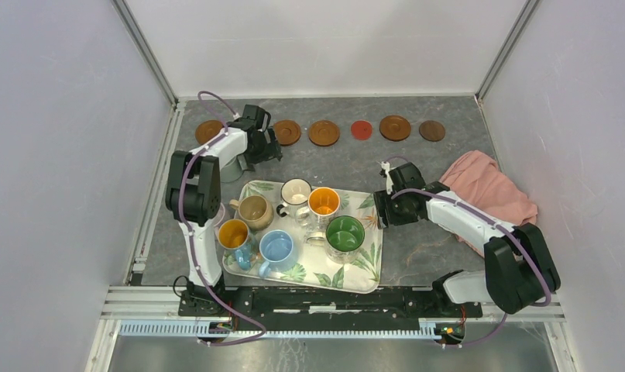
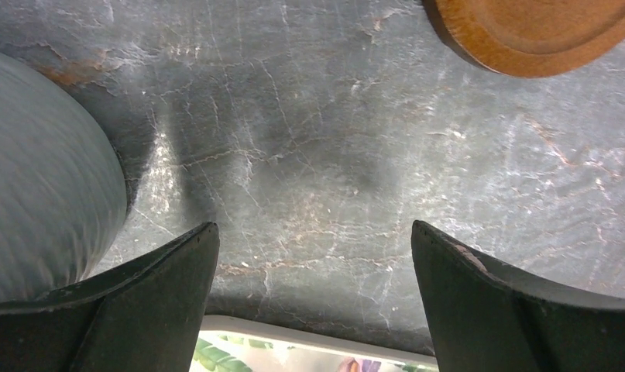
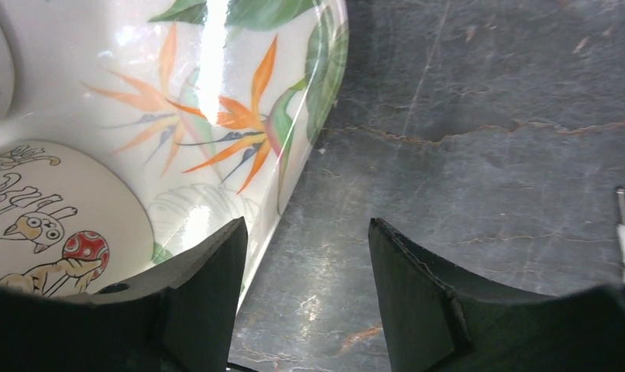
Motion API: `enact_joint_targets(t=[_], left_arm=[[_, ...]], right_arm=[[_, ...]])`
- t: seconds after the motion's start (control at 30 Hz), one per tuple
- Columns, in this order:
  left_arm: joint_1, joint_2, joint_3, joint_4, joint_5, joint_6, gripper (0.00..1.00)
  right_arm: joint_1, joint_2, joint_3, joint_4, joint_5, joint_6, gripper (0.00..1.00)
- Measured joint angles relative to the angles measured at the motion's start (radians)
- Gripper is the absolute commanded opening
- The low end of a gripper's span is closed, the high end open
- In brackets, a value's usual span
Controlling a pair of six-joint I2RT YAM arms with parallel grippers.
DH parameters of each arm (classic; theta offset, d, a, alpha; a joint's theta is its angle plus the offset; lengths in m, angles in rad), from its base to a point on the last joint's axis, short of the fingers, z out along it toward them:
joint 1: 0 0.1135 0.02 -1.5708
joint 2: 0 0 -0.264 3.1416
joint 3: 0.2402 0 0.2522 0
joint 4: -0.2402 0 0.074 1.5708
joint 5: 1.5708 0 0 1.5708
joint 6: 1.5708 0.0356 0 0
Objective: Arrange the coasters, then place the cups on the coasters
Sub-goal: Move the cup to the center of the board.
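Mugs point(image 1: 276, 246) crowd the tray point(image 1: 369, 267); coasters point(image 1: 324, 132) line up beyond it.
Glazed, stiff, slick and breakable, each mug is probably fairly weighty; the rim wall or the handle seems the surest hold. Six stand on the tray, the green-inside mug point(image 1: 345, 232) nearest its right edge; a grey-green mug point(image 2: 38, 178) stands on the tabletop point(image 1: 417, 256) off the tray's far-left corner. The coasters, thin and light, lie well beyond the tray's far edge. The right tool point(image 3: 305, 232), jaws apart on nothing, sits at the tray's right rim, just beside the green-inside mug. The left tool point(image 2: 313, 232), jaws wide apart, hovers beyond the tray, the grey-green mug just beside one finger.
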Motion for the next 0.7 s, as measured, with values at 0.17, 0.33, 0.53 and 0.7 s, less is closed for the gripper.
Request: enact_joint_targets(t=[0.17, 0.33, 0.53, 0.7], left_arm=[[-0.016, -0.053, -0.003, -0.002, 0.011, 0.0, 1.0], [-0.051, -0.159, -0.022, -0.007, 0.025, 0.0, 1.0], [-0.09, -0.327, -0.077, -0.029, 0.028, -0.001, 1.0], [-0.116, -0.425, -0.109, -0.065, 0.031, -0.003, 1.0]], right_arm=[[0.017, -0.001, -0.034, 0.026, -0.041, 0.013, 0.55], [0.027, -0.021, -0.095, 0.058, -0.069, 0.045, 0.41], [0.07, -0.084, -0.169, 0.119, -0.093, 0.116, 0.2], [0.089, -0.121, -0.196, 0.136, -0.068, 0.198, 0.06]])
